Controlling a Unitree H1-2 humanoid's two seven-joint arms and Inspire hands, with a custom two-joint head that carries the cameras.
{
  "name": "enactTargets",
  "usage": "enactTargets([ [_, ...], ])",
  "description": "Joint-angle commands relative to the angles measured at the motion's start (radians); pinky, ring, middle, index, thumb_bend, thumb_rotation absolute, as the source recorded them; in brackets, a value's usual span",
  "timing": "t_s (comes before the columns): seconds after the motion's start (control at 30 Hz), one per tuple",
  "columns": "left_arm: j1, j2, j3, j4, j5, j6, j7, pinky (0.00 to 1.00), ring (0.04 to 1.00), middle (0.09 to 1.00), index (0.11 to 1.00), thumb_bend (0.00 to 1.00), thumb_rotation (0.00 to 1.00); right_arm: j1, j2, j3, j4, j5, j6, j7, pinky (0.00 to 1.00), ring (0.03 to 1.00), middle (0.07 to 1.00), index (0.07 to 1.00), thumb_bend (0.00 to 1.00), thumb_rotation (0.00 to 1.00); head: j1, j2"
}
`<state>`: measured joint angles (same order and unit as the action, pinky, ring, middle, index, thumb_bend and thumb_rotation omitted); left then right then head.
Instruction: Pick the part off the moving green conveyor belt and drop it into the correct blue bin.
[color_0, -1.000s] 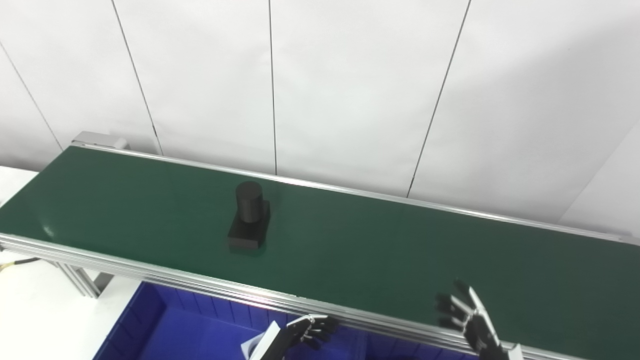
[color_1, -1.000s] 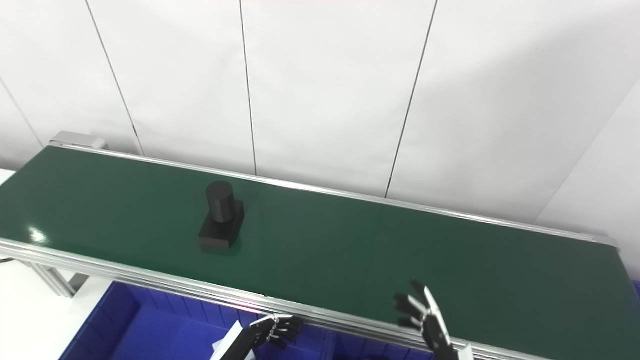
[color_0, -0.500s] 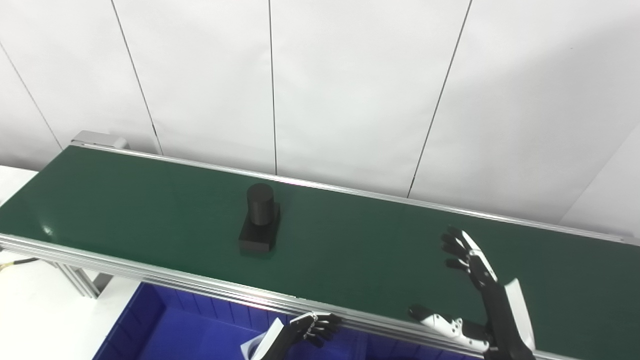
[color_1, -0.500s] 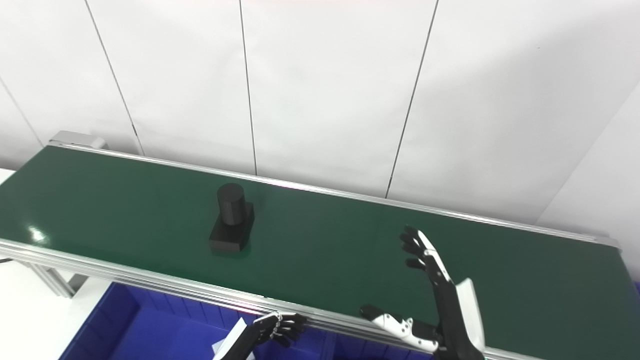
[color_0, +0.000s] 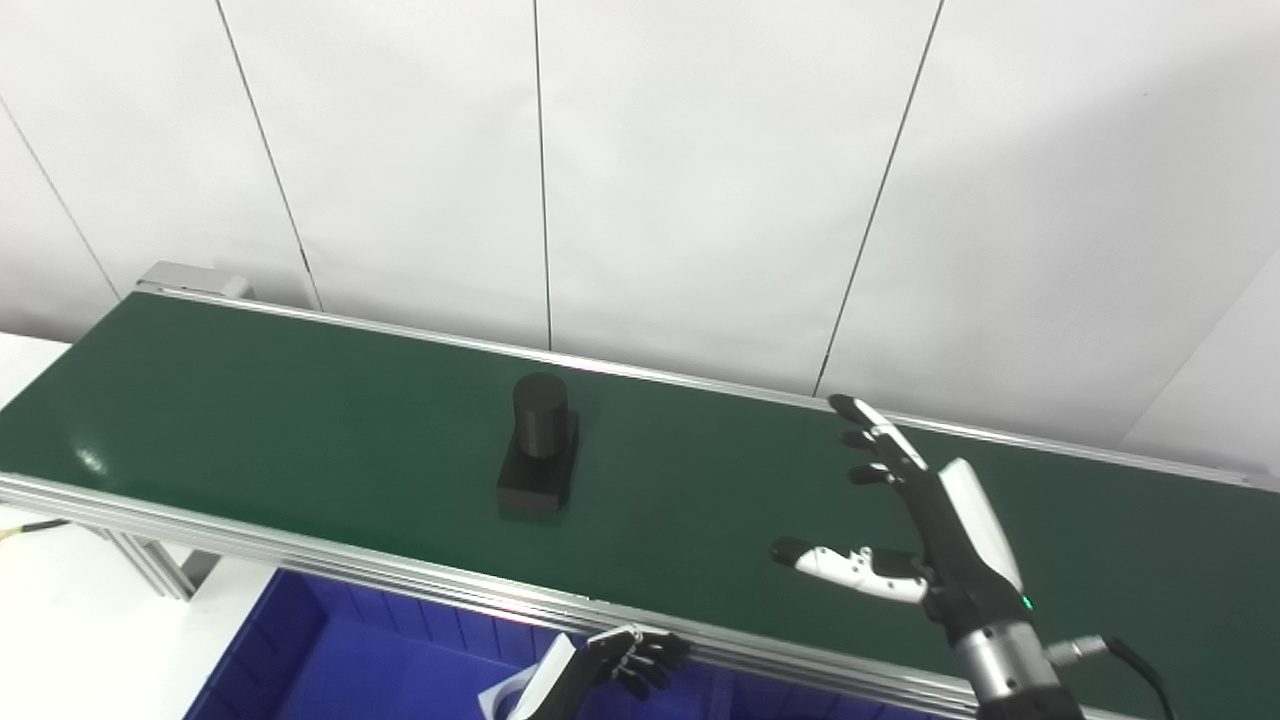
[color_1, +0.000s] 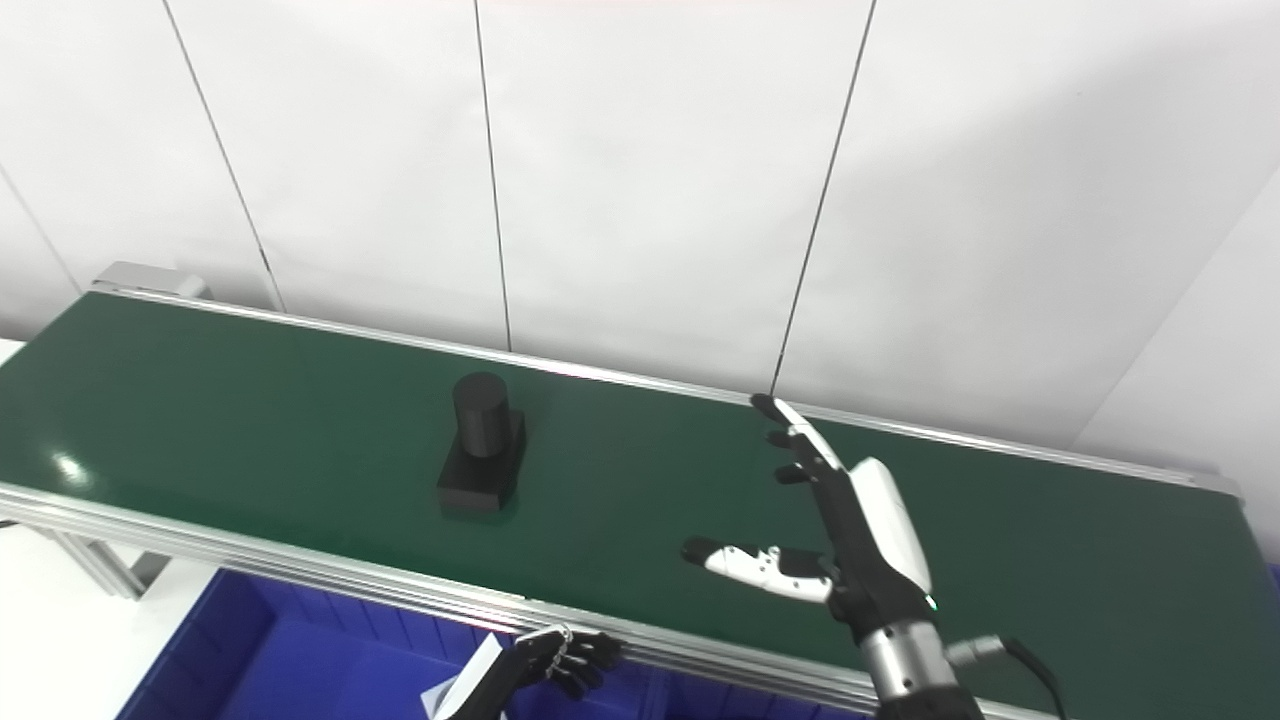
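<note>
- Your right hand (color_0: 935, 530) hangs over the green conveyor belt (color_0: 300, 420), fingers spread wide, thumb out, holding nothing.
- The black part (color_0: 540, 450) stands on the belt, well off to that hand's left.
- Your left hand (color_0: 630, 662) sits curled below the belt's near rail, above the blue bin (color_0: 300, 660).

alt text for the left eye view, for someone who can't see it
A black part, a cylinder on a square base, stands on a green conveyor belt. The right hand hovers open over the belt; the left hand waits below, above a blue bin.

Black part (color_0: 538, 450) (cylinder on block) upright on green belt (color_0: 300, 420)
</note>
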<state>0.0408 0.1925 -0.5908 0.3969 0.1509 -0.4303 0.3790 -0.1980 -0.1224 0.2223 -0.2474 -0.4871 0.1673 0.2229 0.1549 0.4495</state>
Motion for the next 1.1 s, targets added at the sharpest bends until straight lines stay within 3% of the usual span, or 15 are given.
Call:
enactTargets([
  [0.0, -0.026, 0.003, -0.007, -0.012, 0.001, -0.04, 0.016, 0.53, 0.607, 0.67, 0.692, 0.81, 0.18, -0.048, 0.009, 0.007, -0.021, -0.016, 0.034, 0.005, 0.7, 0.836, 0.913, 0.915, 0.73, 0.38, 0.001, 0.002],
  [0.13, -0.025, 0.004, -0.009, -0.013, 0.0, -0.04, 0.022, 0.53, 0.593, 0.661, 0.688, 0.81, 0.18, -0.075, 0.014, 0.025, -0.008, -0.039, 0.063, 0.009, 0.68, 0.835, 0.922, 0.917, 0.74, 0.45, -0.024, 0.006],
  [0.33, -0.025, 0.008, -0.012, -0.017, -0.008, -0.04, 0.018, 0.51, 0.57, 0.649, 0.685, 0.8, 0.18, -0.104, 0.036, 0.031, 0.028, -0.025, 0.078, 0.002, 0.68, 0.83, 0.925, 0.92, 0.74, 0.42, -0.055, 0.011],
  [0.67, 0.014, 0.01, 0.018, -0.061, -0.037, -0.04, -0.019, 0.51, 0.579, 0.653, 0.686, 0.82, 0.23, -0.176, 0.091, 0.048, 0.126, -0.032, 0.103, -0.026, 0.65, 0.822, 0.941, 0.927, 0.78, 0.47, -0.104, 0.027],
  [0.77, 0.035, 0.014, 0.026, -0.086, -0.034, -0.04, -0.019, 0.5, 0.572, 0.656, 0.691, 0.82, 0.25, -0.197, 0.107, 0.059, 0.164, -0.035, 0.096, -0.036, 0.66, 0.816, 0.918, 0.924, 0.78, 0.48, -0.148, 0.041],
  [0.87, 0.052, 0.014, 0.043, -0.105, -0.054, -0.04, -0.037, 0.49, 0.576, 0.664, 0.695, 0.8, 0.24, -0.219, 0.123, 0.074, 0.196, -0.049, 0.117, -0.043, 0.77, 0.904, 0.929, 0.927, 0.79, 0.5, -0.192, 0.049],
  [1.07, 0.073, 0.003, 0.088, -0.121, -0.074, -0.04, -0.069, 0.49, 0.562, 0.654, 0.7, 0.77, 0.26, -0.255, 0.152, 0.087, 0.262, -0.06, 0.13, -0.066, 0.84, 0.938, 0.944, 0.928, 0.79, 0.51, -0.252, 0.065],
])
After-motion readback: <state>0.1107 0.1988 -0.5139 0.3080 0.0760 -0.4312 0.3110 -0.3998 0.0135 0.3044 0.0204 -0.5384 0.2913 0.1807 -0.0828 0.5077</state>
